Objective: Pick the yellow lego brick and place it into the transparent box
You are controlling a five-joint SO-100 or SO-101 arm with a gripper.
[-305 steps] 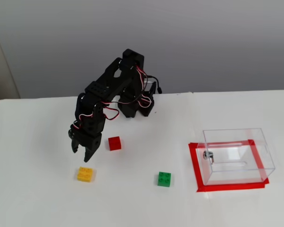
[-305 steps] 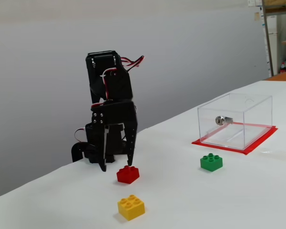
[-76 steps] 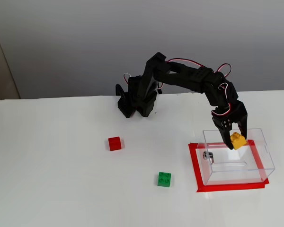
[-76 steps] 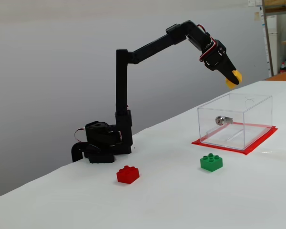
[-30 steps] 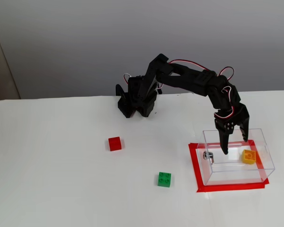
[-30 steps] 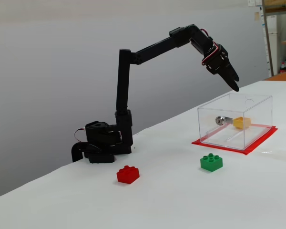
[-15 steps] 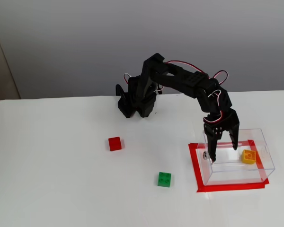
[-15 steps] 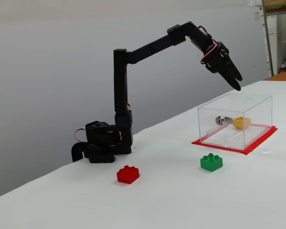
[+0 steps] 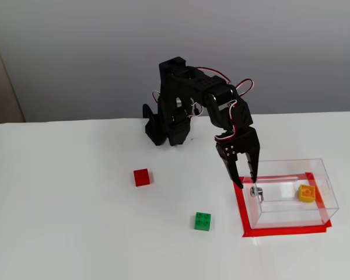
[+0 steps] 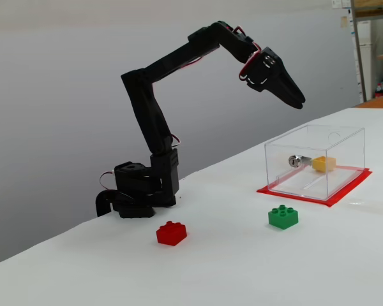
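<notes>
The yellow lego brick [image 9: 306,193] lies on the floor of the transparent box [image 9: 291,168], near its right end in this fixed view. In the other fixed view the brick [image 10: 323,164] shows through the clear wall of the box [image 10: 319,137]. My gripper [image 9: 247,181] hangs over the left end of the box, fingers pointing down, almost closed and empty. From the side it [image 10: 299,102] is well above the box rim and clear of it.
A small metal fitting [image 9: 256,191] sits on the box's left wall. The box stands inside a red tape frame [image 9: 283,230]. A green brick [image 9: 202,221] and a red brick [image 9: 142,177] lie on the white table left of the box. The arm's base [image 9: 163,125] is behind.
</notes>
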